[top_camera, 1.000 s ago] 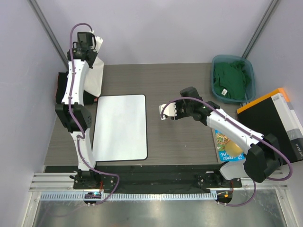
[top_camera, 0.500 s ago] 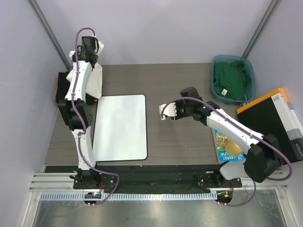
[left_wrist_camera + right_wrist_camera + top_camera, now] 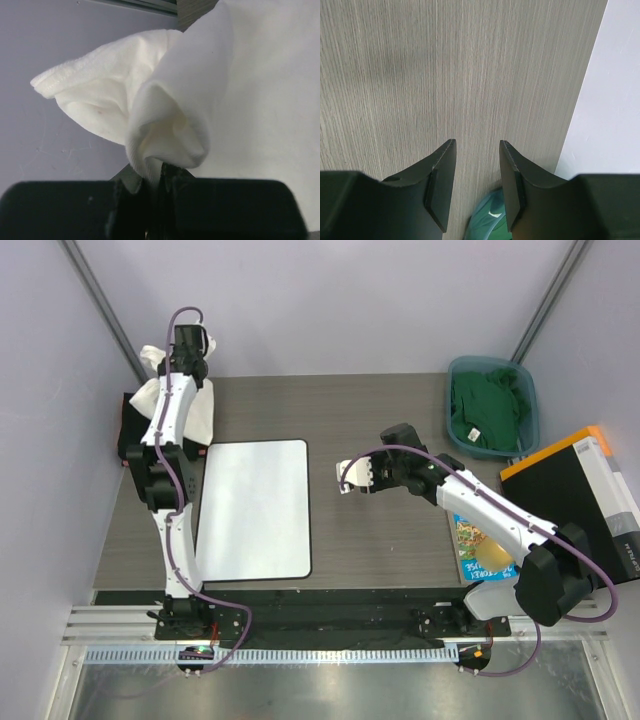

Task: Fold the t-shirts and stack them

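Where the left gripper [image 3: 159,172] is pinched tight at the far-left corner, a bunched fold of the white t-shirt [image 3: 250,100] is clamped between its black jaws, the soft ribbed hem curling over just above them. From that raised grip the cloth hangs in limp folds over the bench's [image 3: 380,410] far-left corner, and seen from above the left arm crosses in front of it and hides its middle. Nearer, beside that arm, lies the white board [image 3: 255,510], flat, rigid and round-cornered with a thin black rim. Towards the middle, the right gripper [image 3: 476,145] hovers over bare grey wood-grain with its jaws parted a little and nothing between them. Behind it at the far-right corner sits a teal plastic tub [image 3: 531,400] holding a crumpled green t-shirt [image 3: 485,410]. A colourful book [image 3: 465,540] lies partly under the right arm, with a black box [image 3: 575,490] edged in orange just beside it.
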### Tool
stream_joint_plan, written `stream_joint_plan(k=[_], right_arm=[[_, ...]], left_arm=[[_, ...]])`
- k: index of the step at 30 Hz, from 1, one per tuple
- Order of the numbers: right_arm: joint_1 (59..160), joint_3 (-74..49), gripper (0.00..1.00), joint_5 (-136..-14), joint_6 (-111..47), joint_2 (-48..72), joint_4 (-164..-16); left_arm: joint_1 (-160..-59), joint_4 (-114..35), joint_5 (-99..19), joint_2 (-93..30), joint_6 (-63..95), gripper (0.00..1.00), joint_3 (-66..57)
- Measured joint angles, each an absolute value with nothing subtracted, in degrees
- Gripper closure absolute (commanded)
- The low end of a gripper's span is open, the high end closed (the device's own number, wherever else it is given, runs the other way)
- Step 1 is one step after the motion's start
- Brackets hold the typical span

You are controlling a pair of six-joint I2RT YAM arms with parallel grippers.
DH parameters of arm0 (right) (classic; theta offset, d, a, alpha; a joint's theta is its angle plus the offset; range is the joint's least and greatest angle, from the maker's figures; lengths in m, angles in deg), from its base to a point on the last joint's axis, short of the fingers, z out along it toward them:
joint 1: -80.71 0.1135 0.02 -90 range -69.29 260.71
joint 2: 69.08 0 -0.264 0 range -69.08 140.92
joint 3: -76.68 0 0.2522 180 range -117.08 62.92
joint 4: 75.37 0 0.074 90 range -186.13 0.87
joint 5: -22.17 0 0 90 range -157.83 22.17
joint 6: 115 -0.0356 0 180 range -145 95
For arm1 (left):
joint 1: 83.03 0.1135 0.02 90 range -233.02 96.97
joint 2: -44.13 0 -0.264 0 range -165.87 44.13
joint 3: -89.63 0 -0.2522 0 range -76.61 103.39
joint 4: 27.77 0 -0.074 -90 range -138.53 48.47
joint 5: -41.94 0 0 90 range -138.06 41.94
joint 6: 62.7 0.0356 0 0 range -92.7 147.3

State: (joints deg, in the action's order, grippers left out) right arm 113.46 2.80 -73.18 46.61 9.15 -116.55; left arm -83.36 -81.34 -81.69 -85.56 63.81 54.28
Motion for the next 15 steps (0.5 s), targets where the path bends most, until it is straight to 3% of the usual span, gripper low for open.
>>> stream_joint_plan(k=[15], right_arm=[[113.46,1.95,0.55,-73.42,46.22,9.18,-116.62]], left_arm=[[-80.02,-71.01,-86.28,-86.57,72.34,1.0,45.17]])
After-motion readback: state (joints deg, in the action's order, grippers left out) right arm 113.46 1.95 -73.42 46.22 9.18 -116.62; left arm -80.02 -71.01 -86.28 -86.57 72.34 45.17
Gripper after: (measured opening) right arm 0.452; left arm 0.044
